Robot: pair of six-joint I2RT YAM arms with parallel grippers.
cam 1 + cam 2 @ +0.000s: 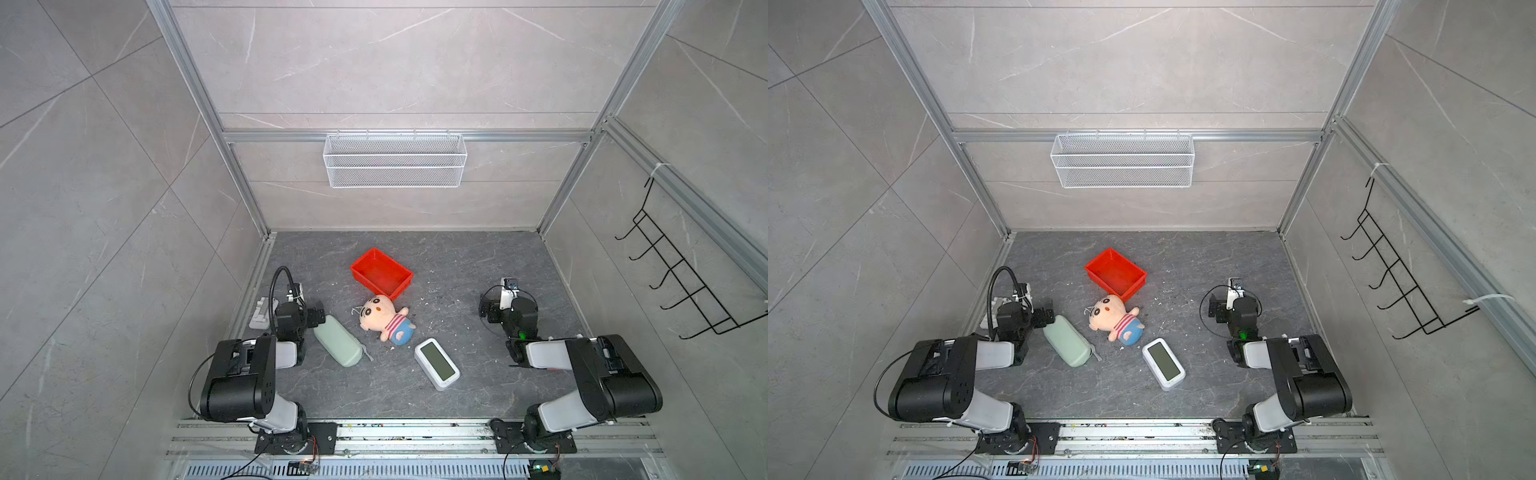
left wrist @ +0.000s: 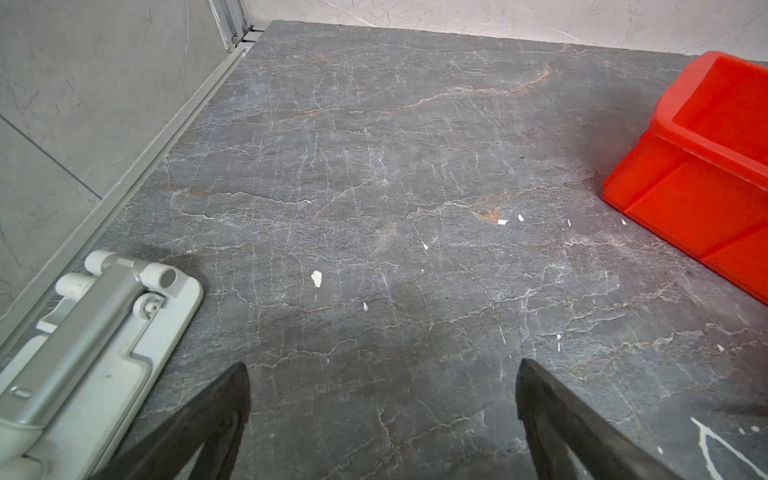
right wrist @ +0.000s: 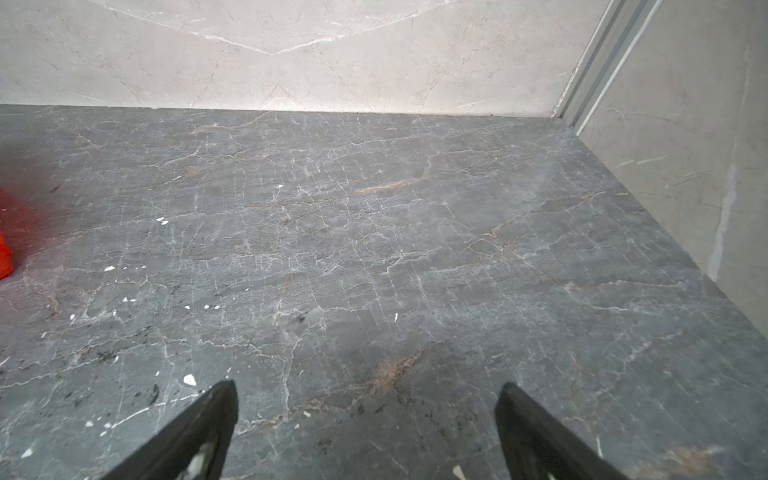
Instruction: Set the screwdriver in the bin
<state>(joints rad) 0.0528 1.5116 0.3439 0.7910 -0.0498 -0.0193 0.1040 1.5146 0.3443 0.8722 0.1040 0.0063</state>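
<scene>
The screwdriver is out of view in every frame. The red bin (image 1: 381, 272) (image 1: 1115, 270) stands empty and turned at an angle in the middle of the dark stone floor, toward the back. Its outer wall (image 2: 702, 178) shows in the left wrist view, and only a red sliver of the bin (image 3: 3, 257) in the right wrist view. My left gripper (image 1: 313, 311) (image 1: 1045, 315) (image 2: 384, 363) hovers left of the bin, open and empty. My right gripper (image 1: 490, 308) (image 1: 1219, 309) (image 3: 368, 385) is open over bare floor to the bin's right.
A plush doll (image 1: 384, 318) lies just in front of the bin. A pale green case (image 1: 337, 340) lies by the left gripper, a white clock (image 1: 436, 363) nearer the front, a white stand (image 2: 95, 345) at the left wall. A mesh basket (image 1: 395, 162) hangs on the back wall.
</scene>
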